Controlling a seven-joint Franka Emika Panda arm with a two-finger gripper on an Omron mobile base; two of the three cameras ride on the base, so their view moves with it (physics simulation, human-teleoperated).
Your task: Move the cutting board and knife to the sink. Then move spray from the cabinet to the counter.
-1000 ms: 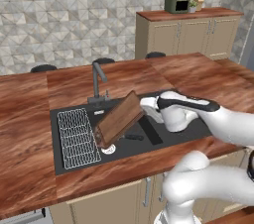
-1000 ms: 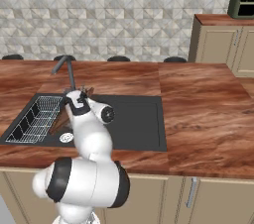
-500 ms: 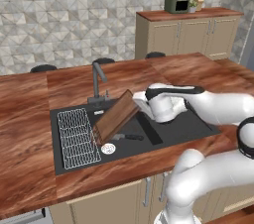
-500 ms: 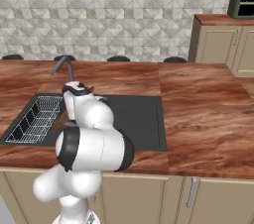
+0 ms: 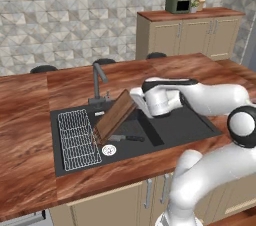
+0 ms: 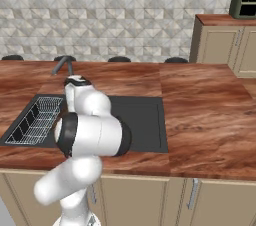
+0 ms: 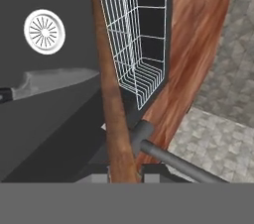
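board position: cutting board (image 5: 114, 116) stands tilted on one long edge inside the sink (image 5: 175, 127), lower end near the wire rack (image 5: 76, 137), upper end by the faucet (image 5: 98, 77) and the gripper (image 7: 124, 171).
gripper state: gripper fingers sit close together on either side of the board's top edge in the hand view; they look clamped on it or only just easing off, cannot tell which.
knife: knife (image 5: 126, 138) lies flat on the sink floor, blade toward the drain (image 5: 108, 150), just beside the board's lower edge.
how the board handles: stiff, flat wood, probably fairly heavy for its thin edge; likely to topple flat once let go, and it could land on the knife.
where to hold: thin upper edge, pinched across its thickness, as now.
knife handling: rigid, slim, low to the floor; black handle is the safer spot.
table: reddish-brown table (image 5: 30, 100) surrounds the sink.
task progress: both items appear in the sink; spray step not yet done.
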